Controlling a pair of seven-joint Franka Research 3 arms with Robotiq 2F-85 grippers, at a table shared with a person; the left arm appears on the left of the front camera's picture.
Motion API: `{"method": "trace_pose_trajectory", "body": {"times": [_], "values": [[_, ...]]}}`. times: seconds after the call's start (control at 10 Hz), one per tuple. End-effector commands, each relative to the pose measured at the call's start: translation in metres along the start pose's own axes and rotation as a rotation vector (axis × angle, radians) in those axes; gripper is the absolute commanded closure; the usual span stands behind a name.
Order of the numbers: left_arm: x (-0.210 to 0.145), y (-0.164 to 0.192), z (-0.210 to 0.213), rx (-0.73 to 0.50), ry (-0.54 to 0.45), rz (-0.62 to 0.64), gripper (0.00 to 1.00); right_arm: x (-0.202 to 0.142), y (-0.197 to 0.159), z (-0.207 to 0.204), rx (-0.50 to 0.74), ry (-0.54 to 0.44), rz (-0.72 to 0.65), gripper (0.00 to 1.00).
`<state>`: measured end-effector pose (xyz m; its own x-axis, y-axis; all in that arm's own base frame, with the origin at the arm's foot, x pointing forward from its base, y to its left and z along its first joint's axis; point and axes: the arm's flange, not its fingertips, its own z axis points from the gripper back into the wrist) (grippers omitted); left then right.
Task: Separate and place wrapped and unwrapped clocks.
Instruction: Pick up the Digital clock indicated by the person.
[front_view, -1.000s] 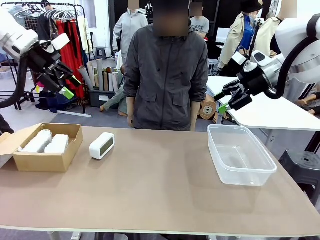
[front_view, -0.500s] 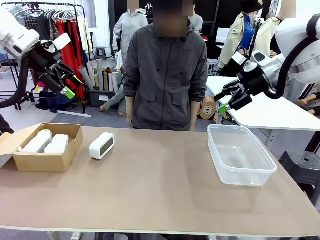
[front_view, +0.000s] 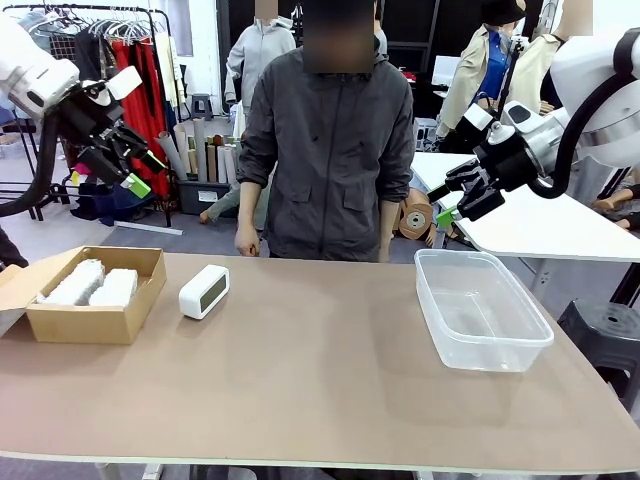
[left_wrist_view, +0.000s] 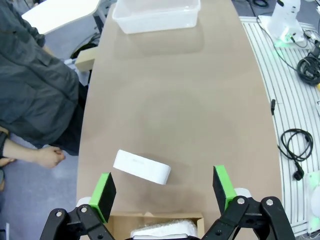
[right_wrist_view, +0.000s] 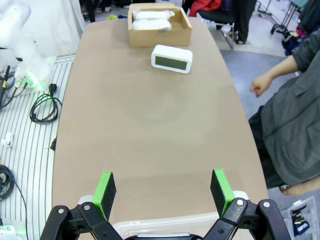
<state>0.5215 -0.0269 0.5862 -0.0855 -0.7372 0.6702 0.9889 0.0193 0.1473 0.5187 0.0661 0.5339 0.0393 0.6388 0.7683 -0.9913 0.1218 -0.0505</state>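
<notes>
Clocks sit at the left end of the table (front_view: 320, 400): two wrapped clocks (front_view: 95, 285) inside the cardboard box (front_view: 80, 325), the bare clock (front_view: 204, 291) just beside it. It looks light, rigid and smooth, best pinched across its narrow sides; the wrap likely slips. Left gripper (front_view: 148, 172) and right gripper (front_view: 442, 203) hover spread, empty.

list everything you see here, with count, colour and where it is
wrapped clocks: 2, white in crinkly wrap, inside the cardboard box
bare clock: 1, white, on the table just right of the box
cardboard box: 1, brown, table's left end
plastic tub: 1, clear, table's right side
table: 1, tan
person: 1, grey jacket, far side
left gripper: fingers open, above the box
right gripper: fingers open, above the tub
</notes>
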Motion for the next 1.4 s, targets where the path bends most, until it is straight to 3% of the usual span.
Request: {"method": "trace_pose_trajectory", "body": {"times": [0.0,1.3], "values": [[-0.0014,-0.0024,0.0024,-0.009,0.007,-0.018,0.00,0.0016,-0.0004,0.0015,0.001,0.002,0.004,0.00],[-0.0014,-0.0024,0.0024,-0.009,0.007,-0.018,0.00,0.0016,-0.0004,0.0015,0.001,0.002,0.004,0.00]]}}
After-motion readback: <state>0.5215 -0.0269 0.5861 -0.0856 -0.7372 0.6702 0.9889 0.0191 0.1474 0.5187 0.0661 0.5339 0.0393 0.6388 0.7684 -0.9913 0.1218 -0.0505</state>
